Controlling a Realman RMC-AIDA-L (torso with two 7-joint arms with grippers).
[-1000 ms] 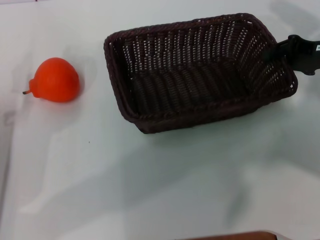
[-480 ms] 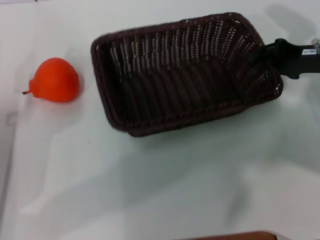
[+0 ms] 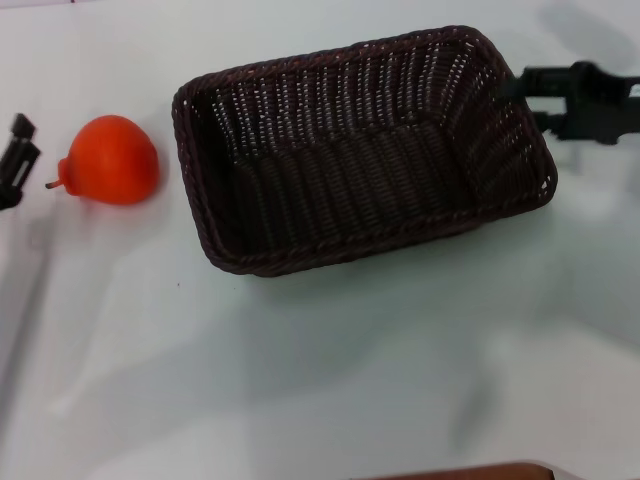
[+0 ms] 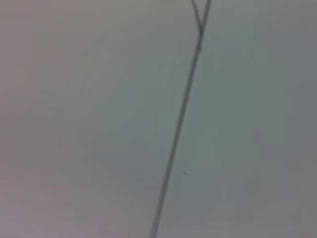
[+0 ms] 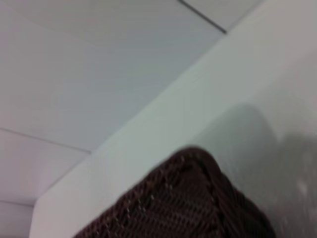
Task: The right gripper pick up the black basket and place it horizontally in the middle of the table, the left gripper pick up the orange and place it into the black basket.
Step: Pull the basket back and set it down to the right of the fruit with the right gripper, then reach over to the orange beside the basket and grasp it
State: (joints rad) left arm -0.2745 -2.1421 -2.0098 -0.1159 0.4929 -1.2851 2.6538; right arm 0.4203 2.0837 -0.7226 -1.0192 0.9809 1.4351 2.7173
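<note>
The black basket (image 3: 360, 150) lies flat on the table (image 3: 320, 360), long side across, a little behind the middle; it holds nothing. My right gripper (image 3: 528, 100) is at the basket's right end, with its fingers spread just outside the rim. The basket's corner also shows in the right wrist view (image 5: 188, 208). The orange (image 3: 110, 160) lies on the table to the left of the basket, stem pointing left. My left gripper (image 3: 14, 160) shows only partly at the far left edge, just left of the orange and apart from it.
A soft grey shadow lies along the table's left side and a thin dark line shows in the left wrist view (image 4: 181, 119). The right wrist view shows the table's far edge (image 5: 163, 114) with pale floor beyond. A brown edge (image 3: 470, 472) shows at the front.
The basket has slid left and settled flat. My right gripper's fingers have spread off the rim. My left gripper has come into view beside the orange.
</note>
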